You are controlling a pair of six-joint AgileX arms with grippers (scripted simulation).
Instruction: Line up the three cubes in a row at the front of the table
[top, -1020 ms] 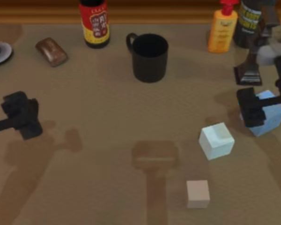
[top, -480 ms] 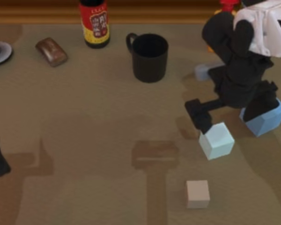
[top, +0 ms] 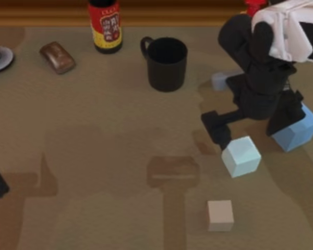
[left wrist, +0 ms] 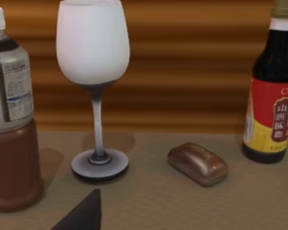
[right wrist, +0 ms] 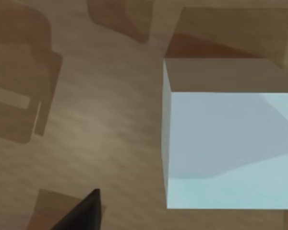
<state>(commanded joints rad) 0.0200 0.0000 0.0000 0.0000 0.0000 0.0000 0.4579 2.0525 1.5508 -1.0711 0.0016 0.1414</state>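
Right end effector (top: 227, 138): hanging over the right half of the surface (top: 104, 156), just beside the mint-white cube (top: 241, 156). Both dark fingers are showing in the top view, spread wide apart.
Right wrist view: showing the mint-white cube (right wrist: 230, 139) filling about a third of the frame, on the right side, and cut off at the edge, with only a dark fingertip (right wrist: 81, 213) poking in.
Sky-blue cube (top: 298, 133): sitting at the right edge of the surface, partly hidden under the right arm.
Beige cube (top: 220, 215): lying fully visible at the front, apart from the other two.
Left end effector: only a dark sliver of the left arm is showing at the top view's left edge; fingers cannot be told.
Left wrist view: facing a wine glass (left wrist: 93, 86), a brown lump (left wrist: 198, 163), a sauce bottle (left wrist: 274, 91) and a bottle cut off by the frame (left wrist: 12, 110).
Black mug (top: 166, 63): standing at the back centre.
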